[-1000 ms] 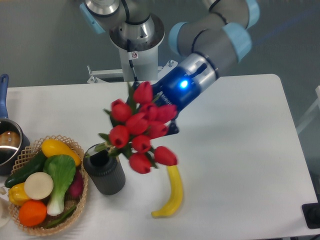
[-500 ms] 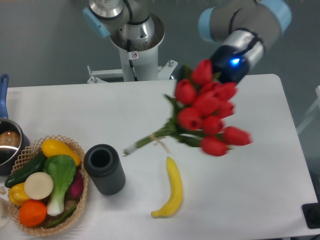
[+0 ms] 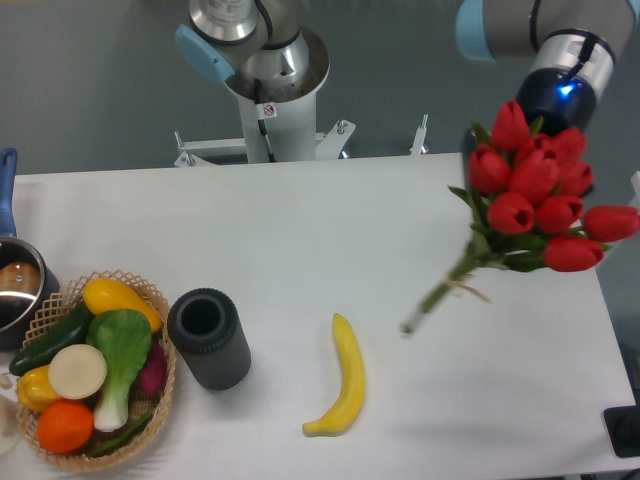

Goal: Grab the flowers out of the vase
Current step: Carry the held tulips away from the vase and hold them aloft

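Flowers (image 3: 535, 205) airborne, well right of the vase (image 3: 209, 338), stems angled back toward it. Gripper (image 3: 540, 140) hidden behind blooms; finger state can't tell.

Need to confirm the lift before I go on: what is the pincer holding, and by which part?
The flowers, clear of the vase, stems hanging free. The buds hide the pincer, so the exact grip point cannot be told.

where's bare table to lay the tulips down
Bare table runs across the whole back half, from behind the basket to under the tulips. Another free patch lies right of the banana. The front left is crowded: pot, basket and vase stand close together.
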{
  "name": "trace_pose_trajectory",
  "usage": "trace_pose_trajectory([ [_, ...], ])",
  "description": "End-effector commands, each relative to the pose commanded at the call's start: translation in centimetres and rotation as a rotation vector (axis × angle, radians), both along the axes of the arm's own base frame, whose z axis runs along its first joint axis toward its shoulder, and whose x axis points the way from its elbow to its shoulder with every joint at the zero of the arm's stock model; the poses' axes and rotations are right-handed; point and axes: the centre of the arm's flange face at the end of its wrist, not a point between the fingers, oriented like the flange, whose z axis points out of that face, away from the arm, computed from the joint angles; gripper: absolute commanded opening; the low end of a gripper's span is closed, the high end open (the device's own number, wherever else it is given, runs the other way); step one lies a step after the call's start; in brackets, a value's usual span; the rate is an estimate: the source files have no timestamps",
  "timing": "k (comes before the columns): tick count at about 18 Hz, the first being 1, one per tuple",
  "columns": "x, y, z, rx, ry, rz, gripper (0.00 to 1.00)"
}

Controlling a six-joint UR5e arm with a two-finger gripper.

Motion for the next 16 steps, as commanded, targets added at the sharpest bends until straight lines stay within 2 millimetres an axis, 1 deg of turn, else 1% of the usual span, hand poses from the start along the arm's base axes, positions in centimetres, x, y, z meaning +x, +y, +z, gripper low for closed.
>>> trace_pose_trajectory([
  [3,-0.6,-1.3,-2.5,-0.186,-0.003,0.107,0.00],
  [6,-0.7,-2.1,-3.6,-0.361,0.017,0.194,0.00],
  [11,0.6,0.2,-4.7,-0.519,0.029,0.219,0.00],
  [12,0.5,0.0,-5.2,-0.575,0.033,0.240,0.00],
  [13,0.5,-0.2,-6.1,-0.638,0.029,0.255,0.00],
  [15,0.5,0.0,-8.2,-0.773,0.010,0.262,0.00],
  [16,0.2,-0.1,-8.8,-0.822,0.013,0.261,0.00],
])
